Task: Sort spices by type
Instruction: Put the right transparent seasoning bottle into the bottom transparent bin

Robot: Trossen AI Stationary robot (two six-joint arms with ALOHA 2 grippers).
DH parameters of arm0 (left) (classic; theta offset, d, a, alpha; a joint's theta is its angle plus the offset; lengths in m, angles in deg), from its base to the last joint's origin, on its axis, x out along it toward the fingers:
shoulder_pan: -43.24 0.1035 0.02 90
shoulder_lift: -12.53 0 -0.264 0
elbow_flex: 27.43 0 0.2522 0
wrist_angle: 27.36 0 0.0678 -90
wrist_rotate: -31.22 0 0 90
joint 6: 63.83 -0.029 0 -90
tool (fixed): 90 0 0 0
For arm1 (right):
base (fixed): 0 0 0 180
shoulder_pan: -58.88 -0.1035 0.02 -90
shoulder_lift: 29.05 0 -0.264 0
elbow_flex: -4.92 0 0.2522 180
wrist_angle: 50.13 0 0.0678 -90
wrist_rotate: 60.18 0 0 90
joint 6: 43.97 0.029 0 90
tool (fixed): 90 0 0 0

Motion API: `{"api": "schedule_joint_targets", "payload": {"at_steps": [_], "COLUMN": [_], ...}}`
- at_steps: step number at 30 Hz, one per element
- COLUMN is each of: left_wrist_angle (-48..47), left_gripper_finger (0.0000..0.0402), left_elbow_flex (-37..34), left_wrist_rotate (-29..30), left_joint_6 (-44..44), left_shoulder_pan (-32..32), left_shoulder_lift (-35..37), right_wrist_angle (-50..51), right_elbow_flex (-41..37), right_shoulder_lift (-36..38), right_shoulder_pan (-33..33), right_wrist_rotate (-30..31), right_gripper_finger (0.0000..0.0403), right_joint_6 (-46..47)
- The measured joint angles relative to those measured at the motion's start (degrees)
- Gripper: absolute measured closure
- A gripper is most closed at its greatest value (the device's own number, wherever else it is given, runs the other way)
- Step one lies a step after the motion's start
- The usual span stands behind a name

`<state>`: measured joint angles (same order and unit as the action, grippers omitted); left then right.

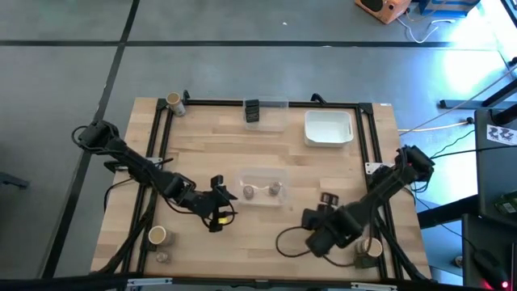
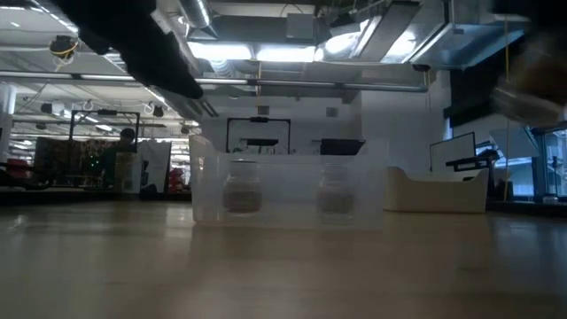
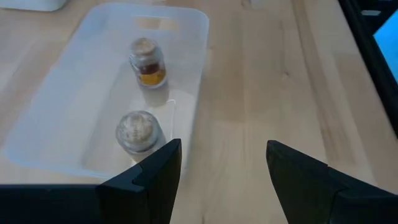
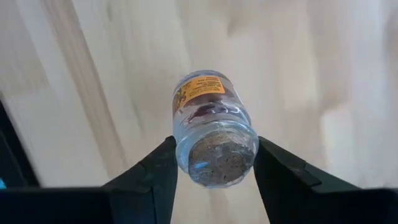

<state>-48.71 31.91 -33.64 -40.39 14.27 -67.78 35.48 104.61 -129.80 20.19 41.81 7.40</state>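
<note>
My right gripper (image 4: 214, 144) is shut on a small glass jar (image 4: 208, 115) with a grey-brown cork top, over the near right of the table (image 1: 311, 220). My left gripper (image 3: 224, 149) is open and empty, just left of the middle clear bin (image 1: 262, 178). Two small grey-brown jars (image 3: 138, 130) (image 3: 148, 62) stand upright on that bin's floor. Tan-topped jars stand at the far left (image 1: 173, 101), near left (image 1: 157, 235) and near right (image 1: 369, 247). One dark box (image 1: 252, 111) sits in the far clear bin and another (image 1: 329, 198) lies on the table. My right gripper pinches the small jar at its cork-topped end (image 4: 217, 163) between the two fingers (image 4: 158, 174), one on each side. The jar's body points away from the wrist toward the table top. It looks lifted clear of the wood.
A white tray (image 1: 329, 139) sits at the far right. A small grey jar (image 1: 162, 257) stands near the left front corner. A black frame rail (image 1: 266, 103) runs round the table. Bare wood lies between the middle bin and the near edge.
</note>
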Motion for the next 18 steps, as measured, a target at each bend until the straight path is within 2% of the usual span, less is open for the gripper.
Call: {"api": "schedule_joint_targets", "payload": {"at_steps": [4,7,12,18], "left_wrist_angle": [-0.75,-0.59,-0.29,2.86], "left_gripper_finger": [0.0183,0.0183,0.0183,0.0183], "left_elbow_flex": [0.0,-0.29,-3.18,-8.09], "left_wrist_rotate": [0.0,0.17,2.21,6.16], "left_joint_6": [0.16,0.16,0.43,5.39], "left_shoulder_pan": [-1.12,-2.05,-3.12,-4.05], "left_shoulder_lift": [0.0,0.0,0.0,0.0], "right_wrist_angle": [-1.49,-4.36,-11.86,-16.59], "right_elbow_flex": [3.93,5.69,6.08,6.08], "right_shoulder_lift": [0.0,0.01,0.04,0.04], "right_shoulder_pan": [3.68,6.73,11.62,16.64], "right_wrist_rotate": [5.89,8.09,7.9,5.29], "right_gripper_finger": [0.0223,0.0224,0.0224,0.0224], "right_joint_6": [-8.39,-15.32,-25.52,-33.69]}}
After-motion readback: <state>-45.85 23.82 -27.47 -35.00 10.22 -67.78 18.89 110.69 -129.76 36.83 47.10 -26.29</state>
